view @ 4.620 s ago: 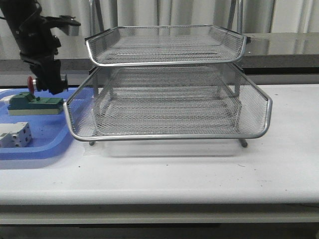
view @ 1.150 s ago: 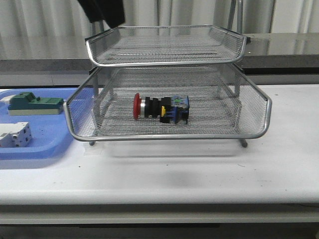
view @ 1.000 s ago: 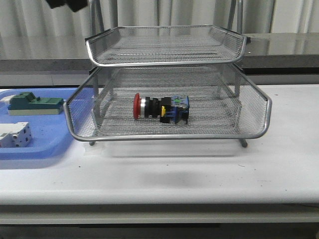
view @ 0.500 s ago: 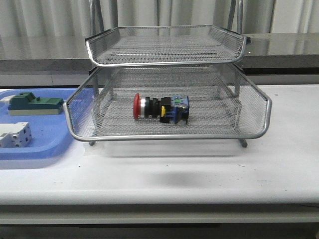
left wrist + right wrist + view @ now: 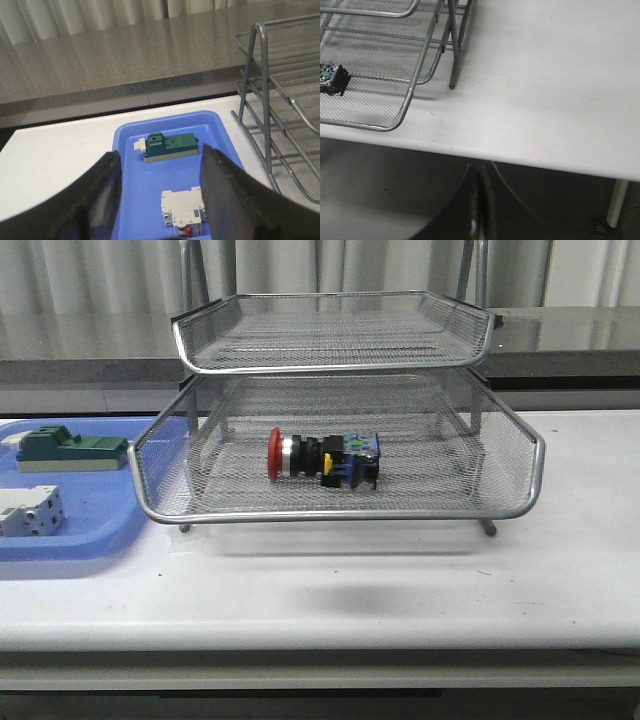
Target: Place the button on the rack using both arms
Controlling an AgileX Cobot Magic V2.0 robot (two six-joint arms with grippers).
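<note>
White table (image 5: 400, 590) carries the wire rack (image 5: 340, 510) standing on its legs, and just beside it, on the left, a flat blue tray (image 5: 90, 535).

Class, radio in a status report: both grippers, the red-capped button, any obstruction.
Left gripper open, empty. Right gripper shut, empty. Red-capped push-button lying on its side in silver wire-mesh rack, lower visible tier. Nothing in the way.

I count one button (image 5: 322, 459), one rack (image 5: 340, 505) showing two mesh tiers, one blue tray (image 5: 75, 537), one green block (image 5: 70, 448), one white-grey part (image 5: 29, 511).
</note>
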